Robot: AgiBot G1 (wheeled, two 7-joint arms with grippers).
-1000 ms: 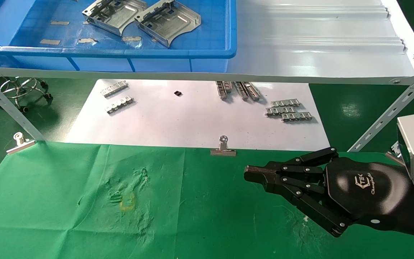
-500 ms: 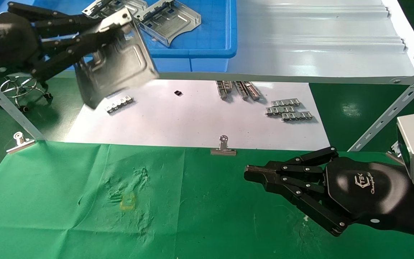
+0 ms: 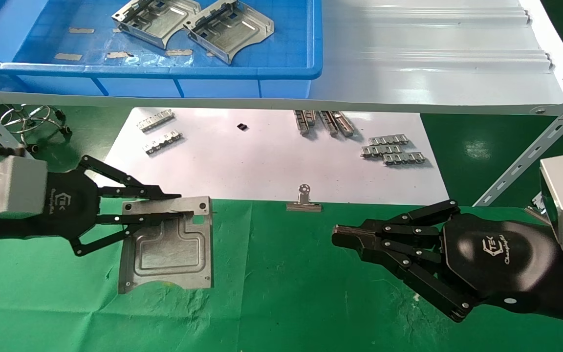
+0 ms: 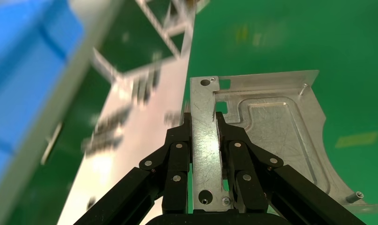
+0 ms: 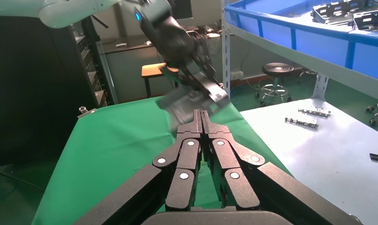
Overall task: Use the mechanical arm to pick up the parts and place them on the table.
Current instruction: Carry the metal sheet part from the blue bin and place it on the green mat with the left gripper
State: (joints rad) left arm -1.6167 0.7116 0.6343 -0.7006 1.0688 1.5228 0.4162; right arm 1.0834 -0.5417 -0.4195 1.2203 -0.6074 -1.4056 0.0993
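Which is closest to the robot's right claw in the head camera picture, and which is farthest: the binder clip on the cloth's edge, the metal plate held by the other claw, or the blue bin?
From the right gripper:
1. Binder clip, just ahead and to its left, on the cloth's far edge.
2. Metal plate, off to the left over the green cloth, clamped in the left gripper.
3. Blue bin, up on the shelf, far-left.

Hidden, cut off or blurred parts of the scene

In the head view, the left gripper (image 3: 184, 205) covered part of the held plate's (image 3: 171, 252) far rim, and the plate hid the cloth's yellow mark. The right gripper's (image 3: 342, 236) arm ran off the picture's right edge, and the blue bin (image 3: 281, 58) was cropped at the top. In the left wrist view, the white sheet (image 4: 130, 140) and its small strips were smeared by blur. In the right wrist view, the held plate (image 5: 189, 101) was a grey blur.
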